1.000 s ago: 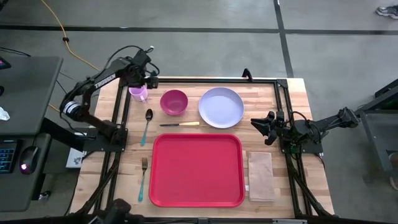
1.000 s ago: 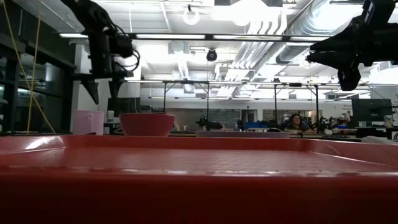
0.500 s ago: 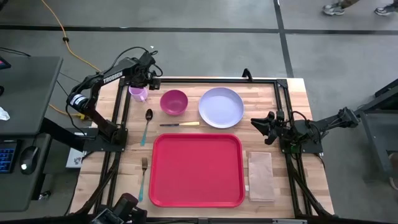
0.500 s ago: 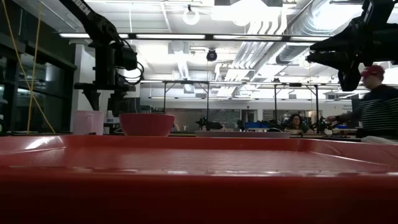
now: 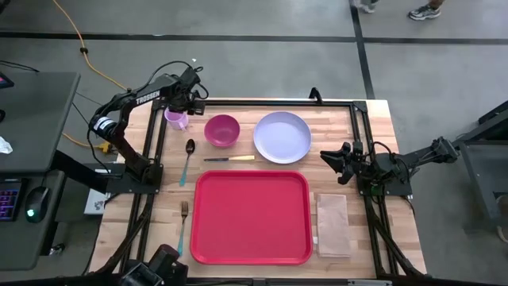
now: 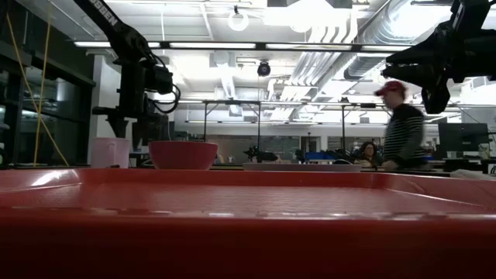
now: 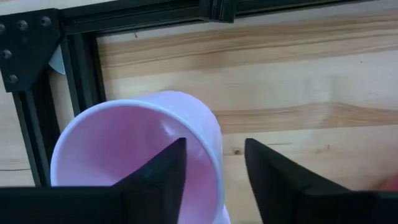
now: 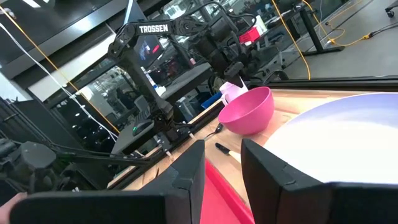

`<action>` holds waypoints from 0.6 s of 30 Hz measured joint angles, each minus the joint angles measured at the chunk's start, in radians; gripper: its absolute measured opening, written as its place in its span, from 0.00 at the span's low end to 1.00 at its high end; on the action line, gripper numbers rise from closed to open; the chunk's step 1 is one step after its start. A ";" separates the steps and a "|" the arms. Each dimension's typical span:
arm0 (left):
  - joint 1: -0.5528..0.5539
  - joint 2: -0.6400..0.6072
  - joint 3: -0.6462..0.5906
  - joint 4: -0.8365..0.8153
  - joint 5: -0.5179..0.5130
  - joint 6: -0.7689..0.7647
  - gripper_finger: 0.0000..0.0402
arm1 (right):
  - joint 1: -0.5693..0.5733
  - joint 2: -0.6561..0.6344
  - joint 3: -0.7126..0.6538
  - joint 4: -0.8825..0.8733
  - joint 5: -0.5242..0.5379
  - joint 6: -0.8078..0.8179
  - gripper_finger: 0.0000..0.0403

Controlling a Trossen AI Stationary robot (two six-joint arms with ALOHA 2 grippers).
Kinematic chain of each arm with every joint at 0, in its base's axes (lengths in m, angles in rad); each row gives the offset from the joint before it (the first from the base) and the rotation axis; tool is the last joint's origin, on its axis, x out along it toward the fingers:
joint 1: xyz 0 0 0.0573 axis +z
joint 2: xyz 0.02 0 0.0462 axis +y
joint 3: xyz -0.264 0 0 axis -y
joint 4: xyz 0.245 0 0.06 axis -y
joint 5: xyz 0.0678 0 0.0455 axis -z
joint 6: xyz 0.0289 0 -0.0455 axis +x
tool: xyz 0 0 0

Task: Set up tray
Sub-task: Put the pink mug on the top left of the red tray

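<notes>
The red tray (image 5: 250, 216) lies flat in the middle of the table, nearer the front edge. A pink cup (image 5: 176, 120) stands upright at the far left corner. My left gripper (image 7: 214, 146) points down over the cup (image 7: 124, 143), open. One finger is inside the cup and one outside, on either side of its rim (image 7: 216, 155), with a gap to the wall on both sides. My right gripper (image 5: 327, 156) waits level at the table's right side, open, with nothing between its fingers.
A magenta bowl (image 5: 222, 129) and a pale lilac plate (image 5: 282, 137) stand behind the tray. A knife (image 5: 230, 159) lies between them and the tray. A spoon (image 5: 188, 159) and fork (image 5: 182, 226) lie left of the tray, and a tan napkin (image 5: 333, 225) right of it. A black frame rail (image 7: 81, 68) runs close to the cup.
My left gripper has come down from above the pink cup, so that its fingers now reach over the cup's rim. The cup has not moved. A person has walked across the room behind the table.
</notes>
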 joint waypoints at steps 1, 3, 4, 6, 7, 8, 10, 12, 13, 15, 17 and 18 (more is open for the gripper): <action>0.000 0.000 0.000 0.001 -0.001 0.000 0.43 | 0.000 0.000 0.000 0.000 0.000 0.000 0.20; 0.000 0.000 0.000 0.001 -0.001 0.000 0.37 | 0.000 0.000 0.000 0.000 0.000 0.000 0.20; 0.000 0.000 0.000 0.001 -0.001 0.000 0.35 | 0.000 0.000 0.000 0.000 0.000 0.000 0.20; 0.000 0.000 0.000 0.001 -0.001 0.000 0.29 | 0.000 0.000 0.000 0.000 0.000 0.000 0.20; 0.000 0.000 0.000 0.000 -0.001 0.000 0.27 | 0.000 0.000 0.000 0.000 0.000 0.000 0.20; 0.000 0.000 0.000 0.000 -0.001 -0.001 0.24 | 0.000 0.000 0.000 0.000 0.000 0.000 0.20; 0.000 0.000 0.000 0.000 -0.001 -0.003 0.18 | 0.000 0.000 0.000 0.000 0.000 0.000 0.20; 0.000 0.000 0.000 0.001 -0.001 -0.003 0.11 | 0.000 0.000 0.000 0.000 0.000 0.000 0.20; 0.000 0.000 0.000 0.001 -0.001 -0.003 0.08 | 0.000 0.000 0.000 0.000 0.000 0.000 0.20; 0.000 0.000 0.000 0.000 0.001 -0.003 0.04 | 0.000 0.000 0.000 0.000 0.000 0.000 0.20; 0.000 0.000 0.000 0.000 0.000 -0.003 0.04 | 0.000 0.000 0.000 0.000 0.000 0.000 0.20; 0.000 0.000 0.000 0.000 0.000 -0.003 0.05 | 0.000 0.000 0.000 0.000 0.000 0.000 0.20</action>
